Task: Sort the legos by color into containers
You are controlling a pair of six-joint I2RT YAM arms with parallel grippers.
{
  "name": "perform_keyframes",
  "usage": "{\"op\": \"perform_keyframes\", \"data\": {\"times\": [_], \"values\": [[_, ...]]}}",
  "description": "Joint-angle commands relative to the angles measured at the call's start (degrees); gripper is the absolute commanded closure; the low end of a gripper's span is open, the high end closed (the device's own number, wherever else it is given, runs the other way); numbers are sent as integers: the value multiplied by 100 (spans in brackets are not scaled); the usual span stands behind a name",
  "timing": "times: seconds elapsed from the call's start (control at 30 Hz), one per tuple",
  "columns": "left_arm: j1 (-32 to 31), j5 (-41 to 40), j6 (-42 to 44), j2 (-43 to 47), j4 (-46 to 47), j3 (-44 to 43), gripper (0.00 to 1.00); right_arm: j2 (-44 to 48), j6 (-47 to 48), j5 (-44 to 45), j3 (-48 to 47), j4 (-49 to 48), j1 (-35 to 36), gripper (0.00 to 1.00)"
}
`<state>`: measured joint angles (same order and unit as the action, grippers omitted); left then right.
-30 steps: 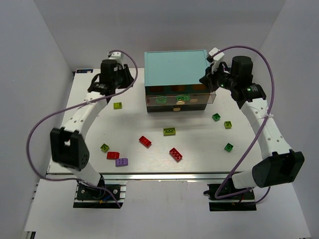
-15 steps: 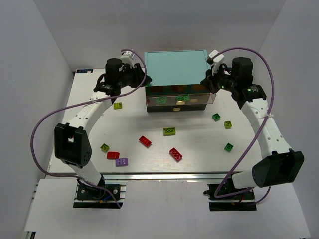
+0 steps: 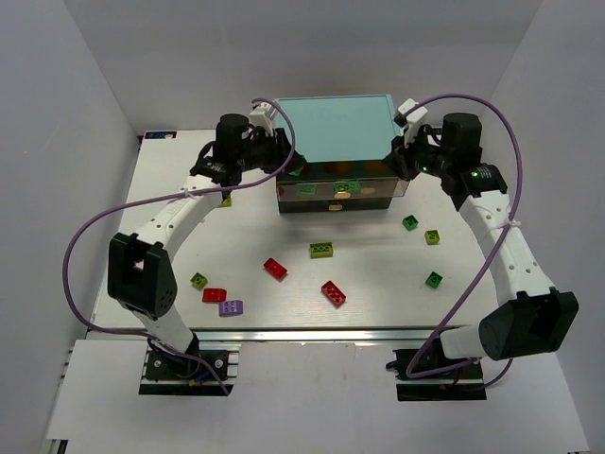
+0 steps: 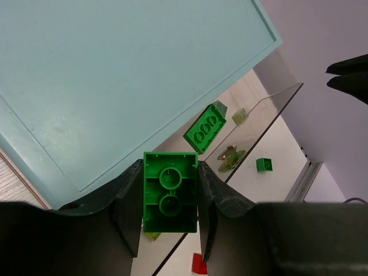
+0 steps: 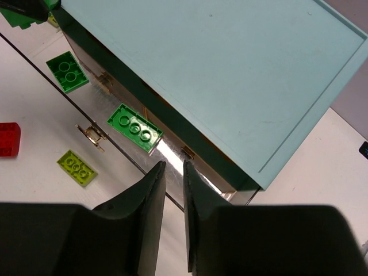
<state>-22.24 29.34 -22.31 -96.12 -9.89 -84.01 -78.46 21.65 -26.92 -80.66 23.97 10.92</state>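
"What's on the left?"

"The left jaws clamp a green brick (image 4: 170, 198) at the left front corner of the cabinet (image 3: 333, 123). Its long axis runs along the fingers, pointing away from the wrist, hollow underside to the camera."

"And on the right?"

"The right jaws stand slightly parted and empty above the see-through drawer (image 5: 167, 152)."

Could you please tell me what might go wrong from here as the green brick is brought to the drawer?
1. The left gripper grips the green brick at the edge of the teal top, over the left end of the open drawer. Released here, it could miss the drawer.
2. The right gripper hangs close over the drawer's other end, so the arms might bump each other or the drawer.
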Motion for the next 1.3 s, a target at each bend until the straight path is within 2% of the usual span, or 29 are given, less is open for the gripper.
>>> {"op": "perform_keyframes", "data": {"times": [0.0, 0.03, 0.1, 0.13, 0.17, 0.27, 0.4, 0.53, 0.67, 0.7, 0.8, 0.83, 0.9, 0.93, 0.97, 1.03, 1.07, 1.13, 1.27], "values": [[-61, 63, 139, 225, -188, -28, 70, 190, 67, 20, 42, -50, -54, 75], [-61, 28, 147, 216, -189, -2, 63, 173, 59, 11, 42, -41, -37, 73], [-61, -121, 156, 234, -154, 77, 52, 173, 94, -6, 33, -6, -37, 60], [-61, -139, 156, 234, -154, 77, 42, 164, 129, -7, 33, 20, -46, 55], [-61, -165, 156, 216, -162, 51, 39, 155, 173, -7, 33, 46, -46, 46], [-61, -236, 165, 128, -171, -19, 36, 173, 269, 2, 42, 126, -55, 39], [-61, -262, 139, 49, -180, -326, 31, 181, 279, 2, 68, 231, -55, 35], [-61, -332, 16, 233, -180, -598, 36, 181, -72, 327, -2, 459, -195, 38], [18, -613, -204, 758, -57, -521, 65, 304, -327, 521, 68, 827, -712, 60], [70, -727, -230, 891, -48, -442, 75, 365, -354, 469, 173, 872, -870, 64], [71, -1114, -213, 1375, -83, -117, 78, 507, -302, 354, 331, 1136, -1204, 70], [71, -1150, -213, 1472, -144, -20, 70, 489, -284, 328, 349, 1224, -1397, 70], [71, -1290, -222, 1736, -206, 252, 52, 437, -345, 301, 410, 1435, -1522, 57], [71, -1317, -239, 1824, -232, 366, 38, 410, -372, 284, 455, 1453, -1679, 50], [71, -1413, -257, 1903, -233, 637, 34, 358, -363, 240, 490, 1497, -1698, 36], [71, -1536, -327, 2254, -233, 981, 29, 68, -145, 83, 534, 1829, -1847, 24], [71, -1537, -345, 2255, -250, 1061, 28, -46, -143, 73, 551, 1831, -1865, 22], [71, -1660, -353, 2422, -329, 1202, 26, -354, 49, 116, 735, 1823, -1883, 11], [71, -1818, -345, 2589, -496, 1325, 25, -855, 585, 511, 1043, 1410, -1856, 11]]}}
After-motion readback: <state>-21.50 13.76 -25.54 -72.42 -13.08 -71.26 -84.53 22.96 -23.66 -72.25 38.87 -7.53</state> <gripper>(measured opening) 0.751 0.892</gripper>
